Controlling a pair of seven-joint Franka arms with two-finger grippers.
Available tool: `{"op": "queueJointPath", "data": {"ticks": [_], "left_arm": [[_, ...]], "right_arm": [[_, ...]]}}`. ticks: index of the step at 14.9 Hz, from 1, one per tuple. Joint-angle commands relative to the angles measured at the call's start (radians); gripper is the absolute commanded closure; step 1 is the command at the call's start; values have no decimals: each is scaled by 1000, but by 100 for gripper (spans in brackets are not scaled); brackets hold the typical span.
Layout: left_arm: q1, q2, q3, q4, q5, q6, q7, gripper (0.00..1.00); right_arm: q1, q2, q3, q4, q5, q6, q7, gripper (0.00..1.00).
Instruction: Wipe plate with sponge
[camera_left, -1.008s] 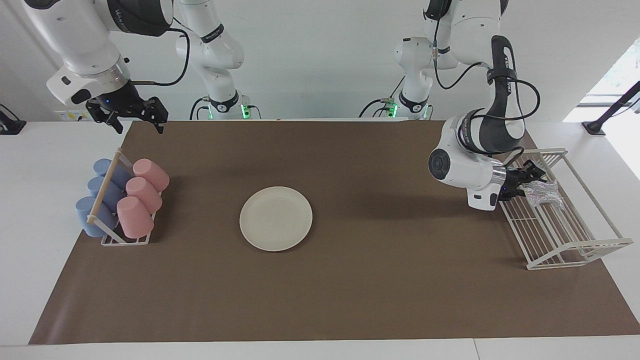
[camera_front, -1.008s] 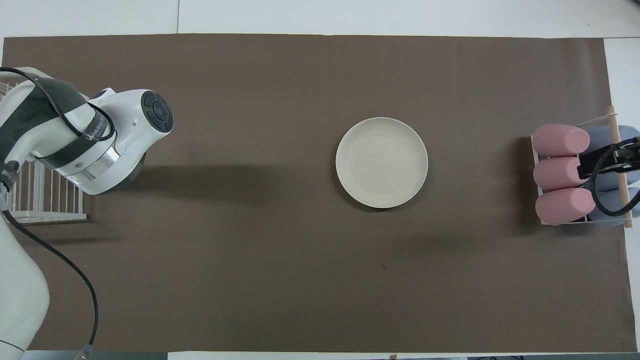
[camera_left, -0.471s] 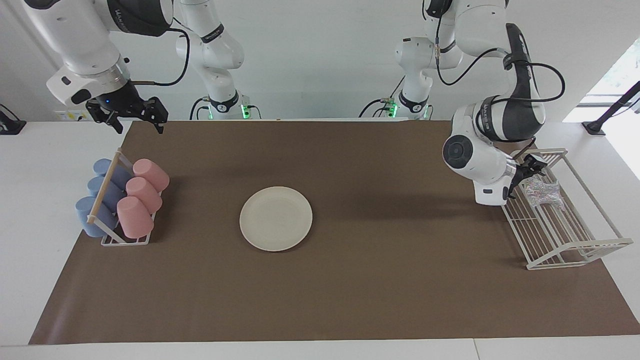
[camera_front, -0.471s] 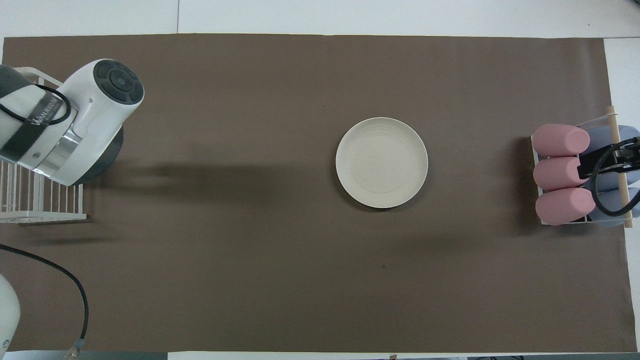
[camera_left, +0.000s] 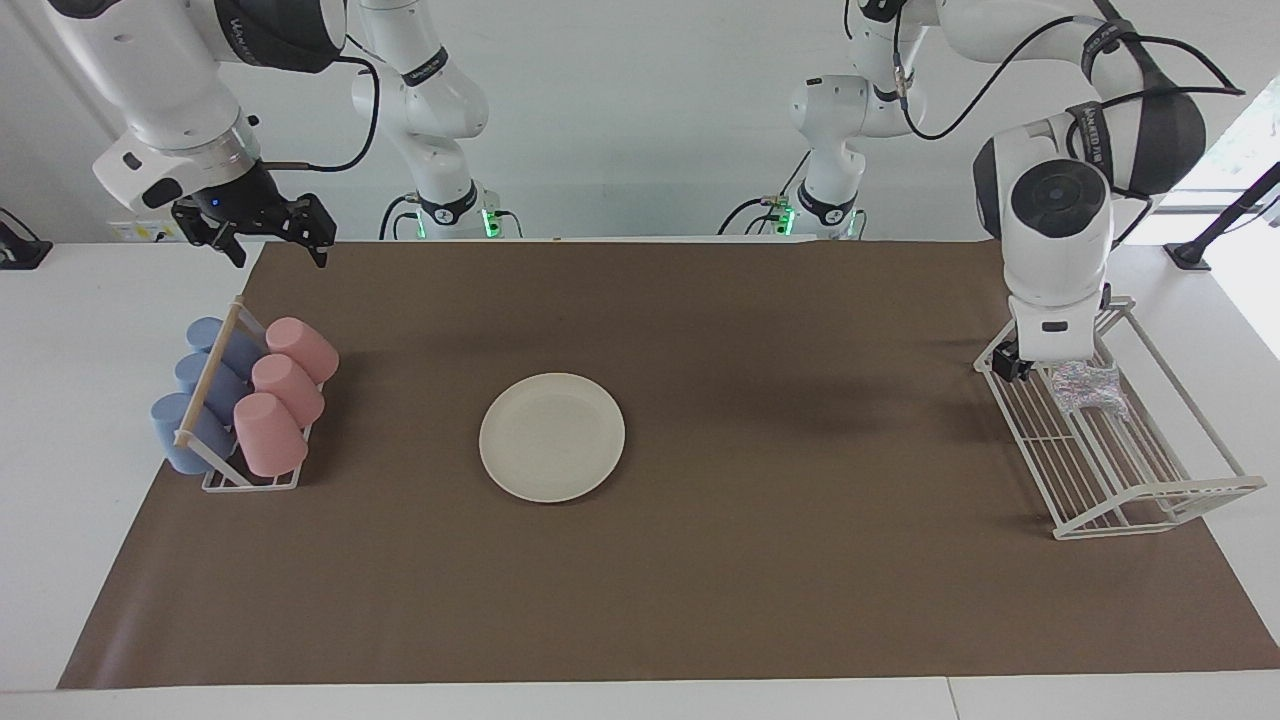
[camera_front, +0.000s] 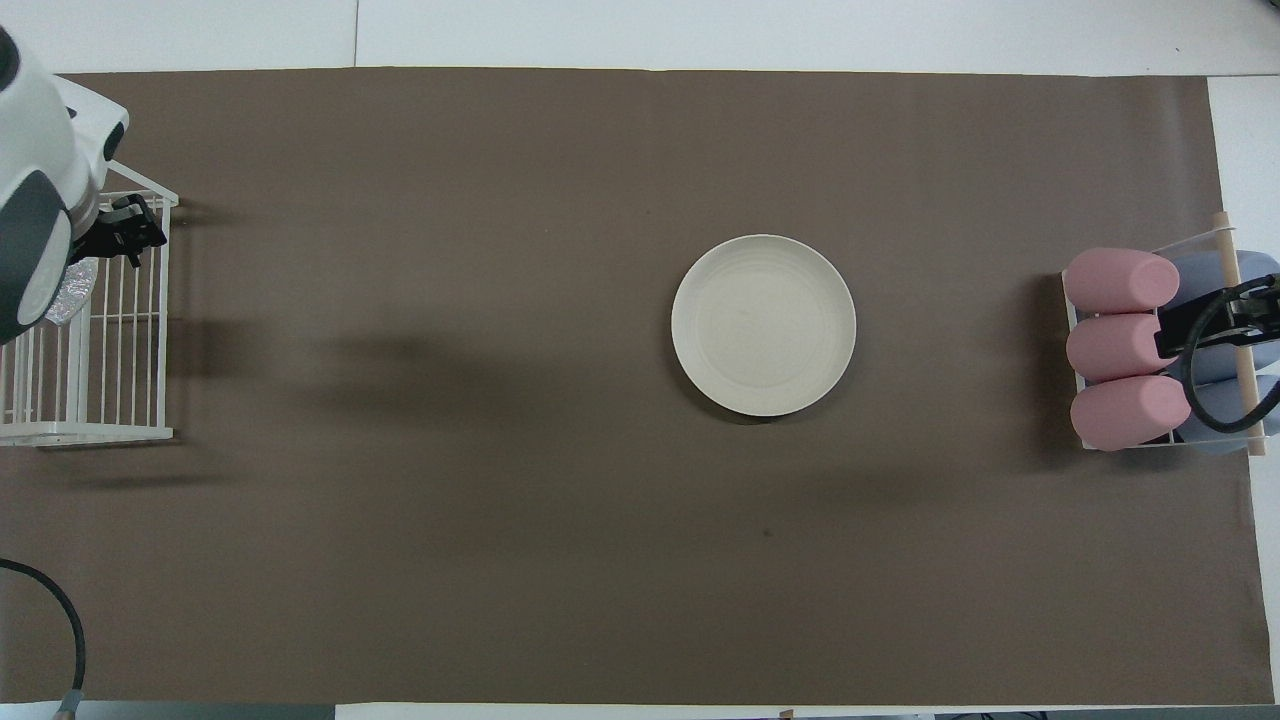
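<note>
Found the left claw (camera_left: 1010, 364) changed from a second before: then lying level with its wrist low beside the sponge (camera_left: 1086, 386), now hung under an upright wrist that had swung up and toward the left arm's end of the tabletop (camera_left: 60, 480). Saw no shift in the sponge, which lay as before on the bars of the white wire rack (camera_left: 1150, 492), at the rack's end nearer the robots. Saw no shift either in the plate (camera_left: 552, 437), alone at mid-mat, well apart from the sponge. Placed the left claw over the rack's corner nearest the robots, just beside the sponge; could not tell how far it was parted, nor whether it touched the pad. Found the right claw (camera_left: 278, 250) waiting as earlier, spread wide and holding nothing, in the air above the mat's corner near the cup holder with its pink cups (camera_left: 285, 385) and blue cups (camera_left: 195, 390). Noted a brown mat (camera_left: 700, 580) over most of the white tabletop, and a plain white wall past the arms' bases.
</note>
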Motion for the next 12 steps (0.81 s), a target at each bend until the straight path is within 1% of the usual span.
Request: {"op": "queueJointPath", "data": {"ticks": [1,2,4,8,10,12], "left_arm": [[59,-88,1,-7,-171,-2,130,0],[70,-112,1,-9,-214,-25,150,0],[70,-142,0,-9,-252,-79,185,0],[72,-212,3,-15,-363,-182,354,0],[72,-229,4,-15,-403,-234,449,0],[70,-249,4,-15,-450,-262,471,0]], "right_arm": [[4,-21,-5,-21,-2,-4,-19,0],[4,-21,-5,-21,-2,-4,-19,0],[4,-21,-5,-21,-2,-4,-19,0],[4,-21,-5,-21,-2,-4,-19,0],[4,-21,-5,-21,-2,-4,-19,0],[4,-21,-5,-21,-2,-4,-19,0]]}}
